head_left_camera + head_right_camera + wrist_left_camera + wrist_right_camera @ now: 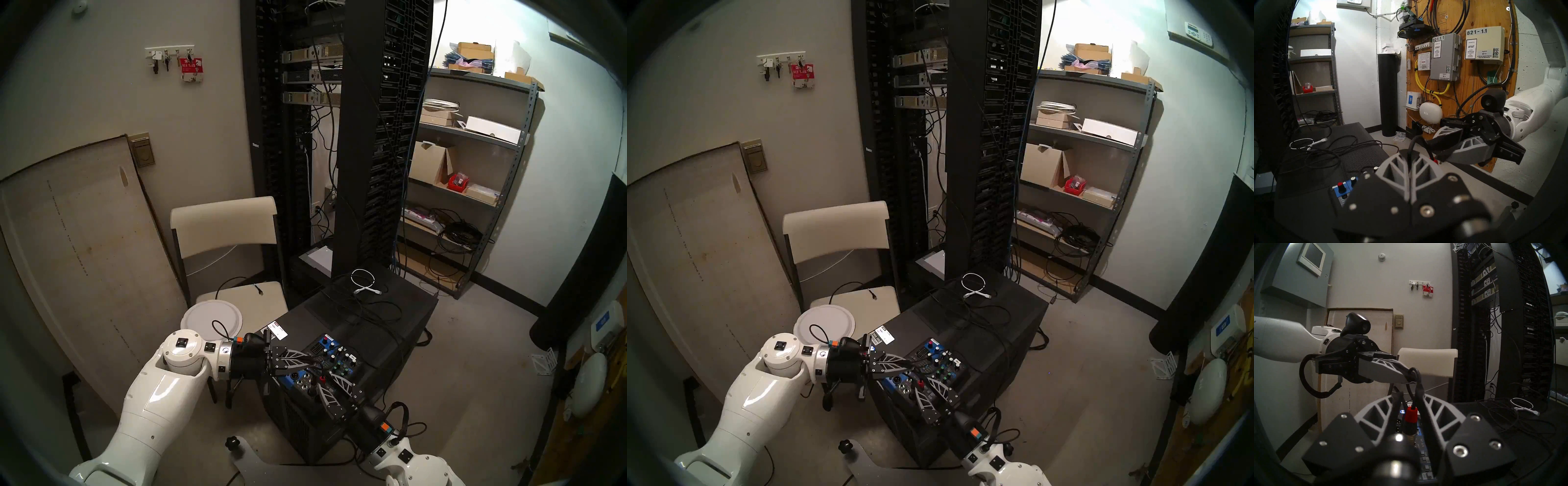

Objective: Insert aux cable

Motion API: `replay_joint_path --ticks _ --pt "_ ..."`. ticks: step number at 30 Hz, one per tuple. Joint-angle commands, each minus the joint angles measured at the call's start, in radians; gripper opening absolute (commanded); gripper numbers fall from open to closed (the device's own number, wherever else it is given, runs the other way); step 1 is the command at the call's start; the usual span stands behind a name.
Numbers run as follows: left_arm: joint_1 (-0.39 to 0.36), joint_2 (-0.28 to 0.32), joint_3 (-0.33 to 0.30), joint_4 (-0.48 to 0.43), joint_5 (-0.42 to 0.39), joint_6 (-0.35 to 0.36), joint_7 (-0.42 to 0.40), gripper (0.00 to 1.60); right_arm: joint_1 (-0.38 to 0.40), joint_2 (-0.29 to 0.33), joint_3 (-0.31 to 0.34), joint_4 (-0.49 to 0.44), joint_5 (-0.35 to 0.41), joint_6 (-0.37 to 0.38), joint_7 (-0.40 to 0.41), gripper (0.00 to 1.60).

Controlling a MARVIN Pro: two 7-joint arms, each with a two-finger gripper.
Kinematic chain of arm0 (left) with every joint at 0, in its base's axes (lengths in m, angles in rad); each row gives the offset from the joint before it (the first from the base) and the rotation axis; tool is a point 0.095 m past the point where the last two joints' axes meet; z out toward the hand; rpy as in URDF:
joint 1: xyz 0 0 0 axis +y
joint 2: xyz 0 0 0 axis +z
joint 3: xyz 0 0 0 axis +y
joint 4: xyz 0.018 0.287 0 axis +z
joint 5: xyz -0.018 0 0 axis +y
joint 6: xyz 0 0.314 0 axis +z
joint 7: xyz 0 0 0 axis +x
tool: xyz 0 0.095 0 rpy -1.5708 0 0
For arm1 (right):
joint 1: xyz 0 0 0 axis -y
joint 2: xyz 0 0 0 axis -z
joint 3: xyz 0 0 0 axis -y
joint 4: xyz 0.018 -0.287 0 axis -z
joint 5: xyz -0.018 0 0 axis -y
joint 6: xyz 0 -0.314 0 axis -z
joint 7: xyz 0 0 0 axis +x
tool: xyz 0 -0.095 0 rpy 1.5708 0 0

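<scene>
- Head left view: there's a black cabinet with a small blue mixer sitting at its near left corner. Both arms meet right over the mixer. The left hand comes in level from the left. The right hand comes up from the near edge. The aux cable has its red-banded plug standing between the right hand's fingers, over the near end of the mixer. A coiled white cable lies toward the far edge, well apart from all that.
- Head right view: basically the same picture. The red band shows as a tiny dot at the right hand's fingertips.
- Left wrist view: the left hand is fully pinched on the thin black cable, which loops up out of the fingertips and bends over to the red band. The right hand's fingers sit on either side of the plug there.
- Right wrist view: the plug stands upright between the right hand's two fingers, red collar on top. The fingers are partly closed around it, but honestly I can't tell if they actually press on it. Can't tell either if the tip is seated in a socket.
</scene>
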Motion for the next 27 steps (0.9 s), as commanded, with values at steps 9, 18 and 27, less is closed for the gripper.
replay_joint_path --ticks 9,18,27 --pt "0.002 -0.009 0.003 -0.015 -0.002 0.001 0.000 0.00 0.001 0.006 -0.003 -0.039 0.027 0.015 0.010 0.78" --pt "0.005 -0.009 0.000 -0.017 -0.002 0.000 0.000 0.00 0.016 -0.001 -0.002 -0.004 0.016 0.009 0.009 0.77" --pt "0.009 -0.008 -0.004 -0.019 -0.002 -0.002 -0.001 0.00 0.019 -0.003 -0.001 -0.007 0.006 0.015 0.006 0.39"
